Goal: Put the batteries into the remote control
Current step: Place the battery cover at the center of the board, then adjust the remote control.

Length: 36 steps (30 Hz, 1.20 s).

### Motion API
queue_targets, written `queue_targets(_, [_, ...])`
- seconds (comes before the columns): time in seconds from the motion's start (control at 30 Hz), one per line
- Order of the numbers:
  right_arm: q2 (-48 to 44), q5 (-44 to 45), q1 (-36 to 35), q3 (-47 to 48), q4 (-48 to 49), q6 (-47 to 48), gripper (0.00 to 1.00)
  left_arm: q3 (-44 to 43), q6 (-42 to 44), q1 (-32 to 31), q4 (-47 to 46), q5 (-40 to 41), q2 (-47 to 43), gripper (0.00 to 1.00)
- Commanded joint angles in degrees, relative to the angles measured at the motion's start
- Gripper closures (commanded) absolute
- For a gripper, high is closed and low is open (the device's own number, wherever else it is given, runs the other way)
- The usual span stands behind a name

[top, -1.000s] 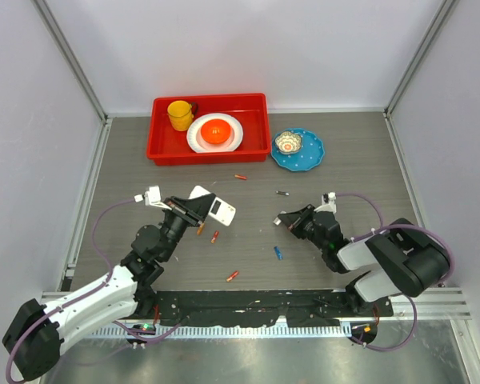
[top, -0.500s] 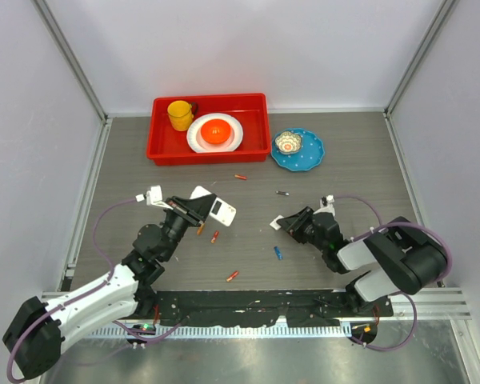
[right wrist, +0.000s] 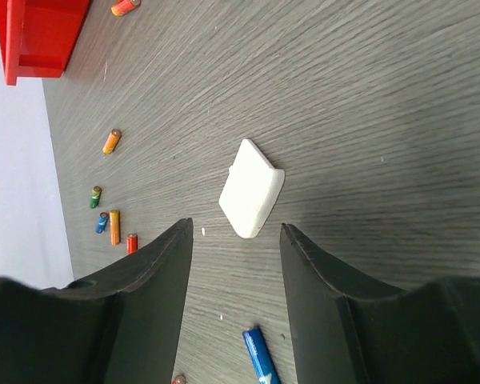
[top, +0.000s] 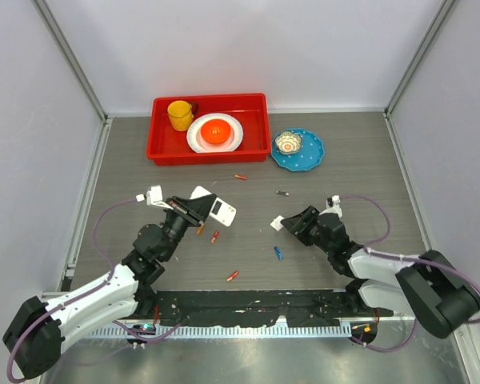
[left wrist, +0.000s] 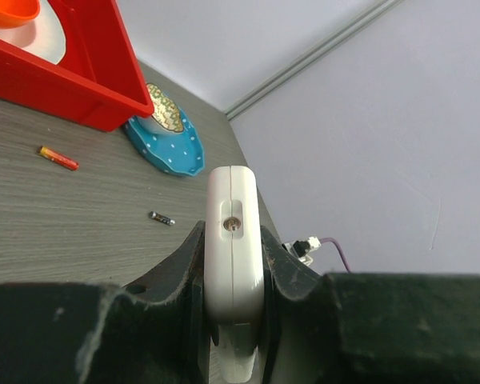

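1. Grey wood-grain tabletop between pale walls, with a red plastic tray [top: 210,158] at the far side; every place below is given from that tray.
2. Your left gripper [top: 196,210] is clamped on the small flat white remote control [top: 212,206], pinching it across its thickness. The remote is off the table, on the near side of the tray's middle.
3. Your right gripper [right wrist: 236,240] has its jaws apart and holds nothing. A small flat white plastic piece [right wrist: 252,190], probably the battery cover, lies on the table just past its tips, nearer you than the tray's right corner and well apart from it.
4. The thin orange batteries [top: 215,237] lie loose on the near side of the tray. A short blue battery [top: 278,253] is the one closest to your right gripper.
5. What could go wrong:
   - The batteries are round and will likely roll if a finger nudges one, so come straight down.
   - A slanted pinch may flick the blue battery away.
   - Pushing a battery into the remote could twist it in the left jaws, since the hold is only across its thin sides.
   - Watch the white piece; a sweep could knock it aside.
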<state>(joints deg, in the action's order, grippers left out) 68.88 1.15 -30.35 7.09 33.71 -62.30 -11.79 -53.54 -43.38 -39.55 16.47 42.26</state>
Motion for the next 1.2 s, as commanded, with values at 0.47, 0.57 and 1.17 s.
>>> queue_targets(0.47, [-22.57, -9.65, -2.17, 19.01, -33.19, 24.51, 0.46, -3.5, -3.32, 2.15, -2.02, -9.41, 3.26, 1.0])
queue_targets(0.57, [-20.47, -14.92, -2.26, 18.58, -29.95, 24.07, 0.45, -4.11, -4.73, 4.17, -2.55, -14.17, 3.62, 1.0])
queue_targets(1.17, [-22.13, -14.98, -2.35, 25.51, -40.55, 31.53, 0.22, -13.51, -30.04, 16.31, -32.86, -65.05, 27.08, 1.0])
